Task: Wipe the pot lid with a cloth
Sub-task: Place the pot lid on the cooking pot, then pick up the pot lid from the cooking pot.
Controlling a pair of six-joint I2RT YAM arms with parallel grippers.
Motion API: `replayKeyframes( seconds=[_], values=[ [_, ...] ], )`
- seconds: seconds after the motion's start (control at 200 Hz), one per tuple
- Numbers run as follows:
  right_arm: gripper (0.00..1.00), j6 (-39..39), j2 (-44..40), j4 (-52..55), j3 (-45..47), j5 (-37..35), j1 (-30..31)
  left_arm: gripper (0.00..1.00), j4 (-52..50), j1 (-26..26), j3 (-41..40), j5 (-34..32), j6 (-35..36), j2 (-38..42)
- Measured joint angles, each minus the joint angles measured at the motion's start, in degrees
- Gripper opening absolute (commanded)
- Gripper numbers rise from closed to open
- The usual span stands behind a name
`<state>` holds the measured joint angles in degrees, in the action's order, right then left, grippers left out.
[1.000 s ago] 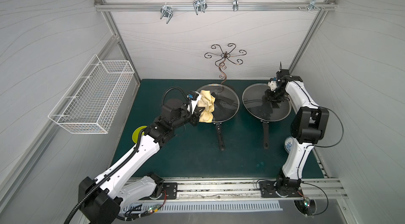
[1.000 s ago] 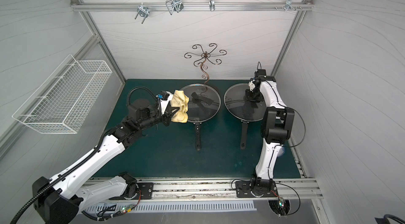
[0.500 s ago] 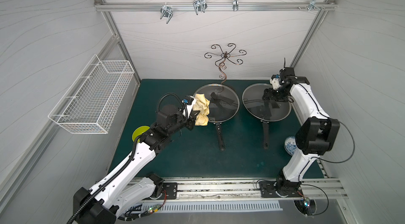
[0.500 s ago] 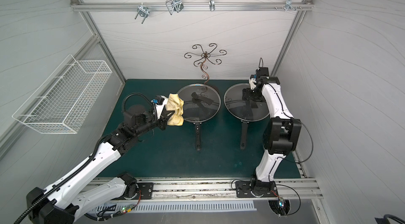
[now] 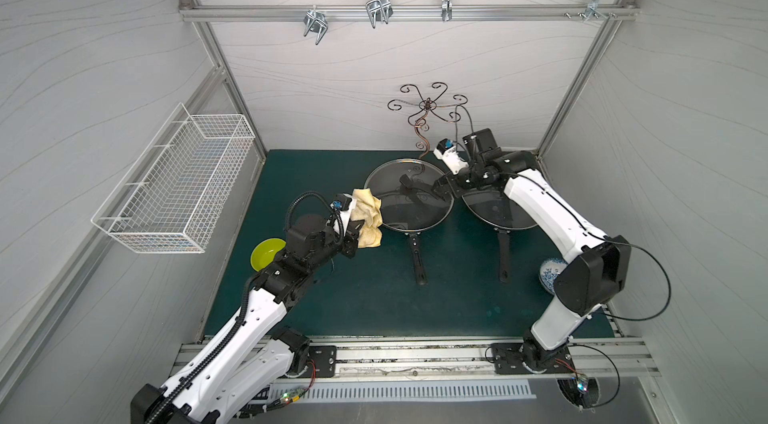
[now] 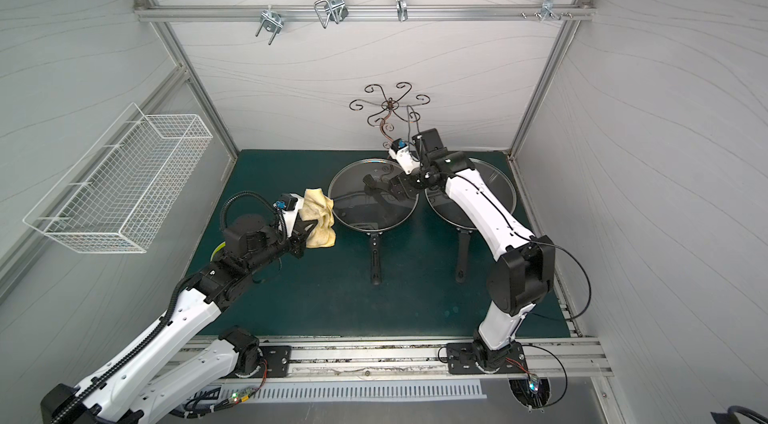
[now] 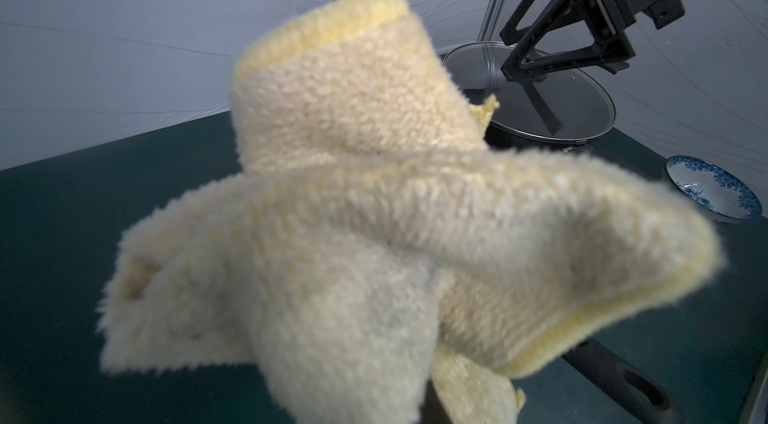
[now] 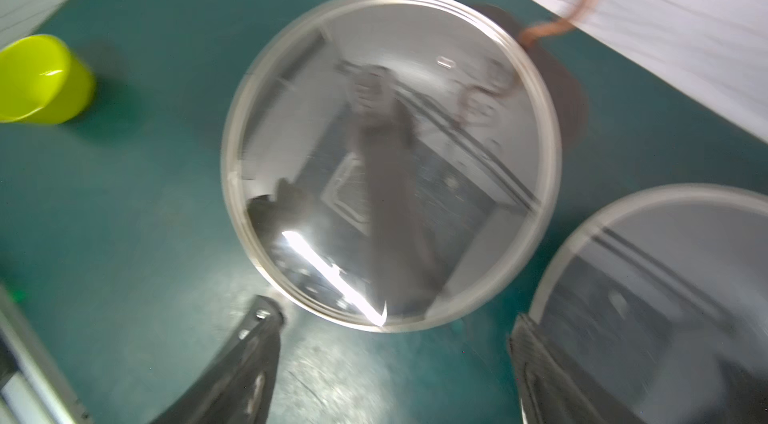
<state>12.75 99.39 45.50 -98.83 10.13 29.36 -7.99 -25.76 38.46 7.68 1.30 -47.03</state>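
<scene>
Toward the left of the teal counter (image 5: 374, 301), past the wire basket (image 5: 174, 185) on the wall and the lime-green bowl (image 5: 266, 251), the left gripper (image 5: 352, 233) carries the cloth (image 5: 368, 216) as a loose bunch, raised off the counter, just beside the left rim of the lid (image 5: 399, 214). This lid sits on the left pan (image 5: 417, 260); whether cloth and rim touch cannot be told. A second lid (image 5: 503, 214) lies just to its right, and a blue-patterned bowl (image 5: 550, 272) stands at the far right.

Risks, as judged:
- (a) The cloth is pinched at one fold with its flaps hanging free. A wiping stroke may drag only a flap over the glass, or pull the cloth out of the pinch.
- (b) The lid rests loose on its pan. Sideways pressure may slide or tip it unless its black handle (image 5: 409, 187) is steadied.
- (c) The right gripper (image 5: 440, 189) hangs over the right edge of the same lid. Two arms over one lid may collide.

Grippers:
- Left: closed tight on the cloth, its tips buried in the pile.
- Right: spread wide and holding nothing. The right wrist view shows its fingers (image 8: 249, 364) well apart, with bare counter between them.
</scene>
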Motion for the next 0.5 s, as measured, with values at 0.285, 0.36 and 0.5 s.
replayKeyframes(
  seconds=[0.285,0.36,0.5],
  values=[
    [0.86,5.20,14.25,0.50,-10.91,1.75,2.49,0.00,1.01,1.55,-0.44,0.02,0.02,-2.40],
    [0.84,5.79,16.92,0.48,-12.59,1.62,2.47,0.00,1.01,1.84,-0.44,0.07,0.02,-3.08],
    [0.74,6.78,20.57,1.84,-14.78,1.27,2.47,0.00,1.49,2.10,-0.66,0.72,0.07,-3.50]
  ],
)
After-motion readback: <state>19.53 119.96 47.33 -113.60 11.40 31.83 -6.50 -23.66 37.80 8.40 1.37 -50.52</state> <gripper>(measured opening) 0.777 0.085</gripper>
